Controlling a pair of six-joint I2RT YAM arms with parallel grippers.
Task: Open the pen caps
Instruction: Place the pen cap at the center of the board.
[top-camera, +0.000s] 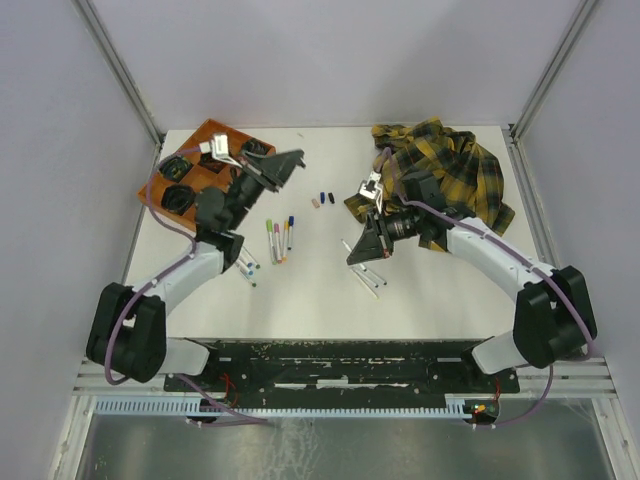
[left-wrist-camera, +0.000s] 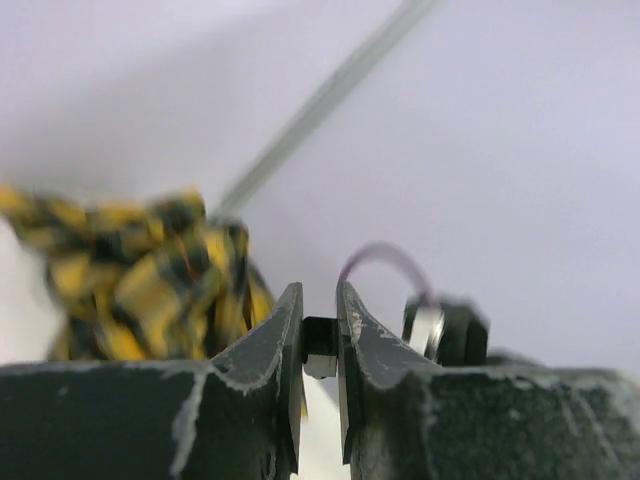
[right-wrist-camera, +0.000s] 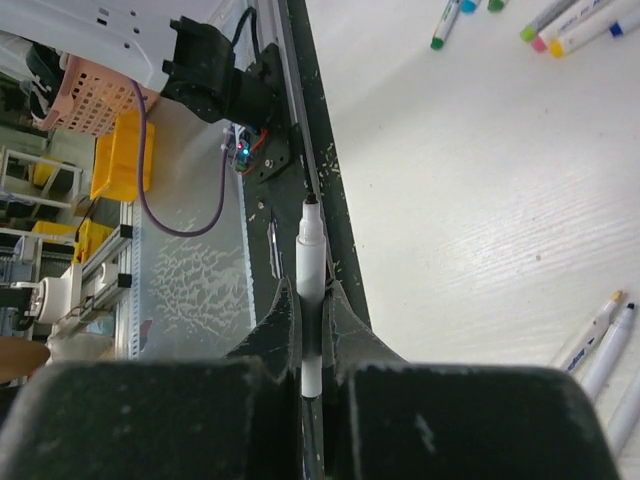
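— Two grippers. Jaws?
— I log the left gripper (left-wrist-camera: 320, 300) narrow, pinching a black cap (left-wrist-camera: 320, 345); the right gripper (right-wrist-camera: 311, 295) clamped on a white marker (right-wrist-camera: 310, 235). Also listed: loose caps (top-camera: 324, 198) on the table (top-camera: 450, 290).

Tray (top-camera: 215, 130) far-left on table (top-camera: 310, 290), shirt (top-camera: 460, 165) far-right, markers (top-camera: 278, 238) between, pen caps (top-camera: 322, 197) behind.

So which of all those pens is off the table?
The white pen gripped in the right end effector, its dark tip bare. The other pens all lie flat on the table.
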